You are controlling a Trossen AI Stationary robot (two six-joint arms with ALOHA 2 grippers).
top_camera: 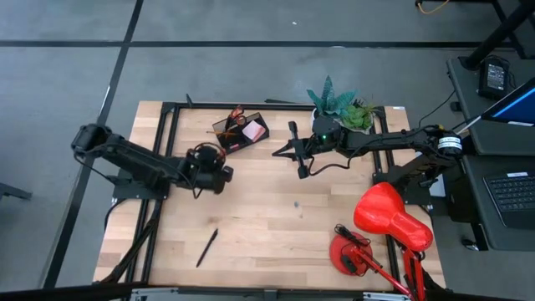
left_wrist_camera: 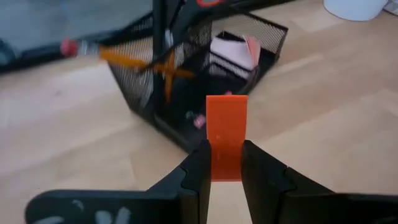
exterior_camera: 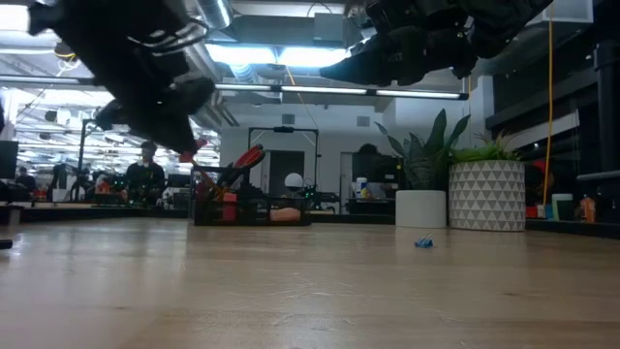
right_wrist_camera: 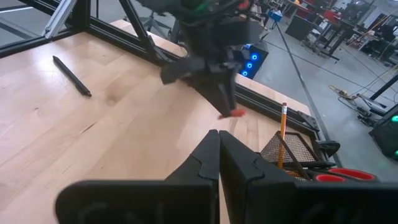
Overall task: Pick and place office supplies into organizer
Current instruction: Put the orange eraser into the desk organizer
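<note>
The left arm reaches in from the table's left edge, elbow bent, its wrist stopping just short of the organizer (top_camera: 240, 131); the left gripper (left_wrist_camera: 225, 163) is raised off the wood and its fingers (left_wrist_camera: 200, 167) are pressed part-way closed on a small orange-red eraser (left_wrist_camera: 226, 135), a flat block standing upright between them; in the low view the same gripper hangs above the tabletop in front of the organizer (exterior_camera: 250, 206).

The right arm stretches from the table's right edge across toward the middle, lifted clear of the surface near the two potted plants (top_camera: 344, 107); the right gripper (right_wrist_camera: 219, 142) has its fingers brought together with nothing between them.

The organizer is a black mesh tray standing near the far edge of the table; an orange pencil (left_wrist_camera: 127, 58) leans out over its rim, red-handled scissors (exterior_camera: 243, 160) stand up in it, and a pink sticky-note pad (left_wrist_camera: 233, 52) sits in one of its compartments; a black pen (top_camera: 206, 247) lies well apart on the near left part of the wood.

The table (top_camera: 276, 226) is pale wooden planking on a black frame; a red desk lamp (top_camera: 386, 219) sits at its near right corner; a small blue scrap (exterior_camera: 422, 242) lies on the wood; behind the table spreads a bright workshop with ceiling strip lights, benches, and a person (exterior_camera: 145, 173) standing far off.
</note>
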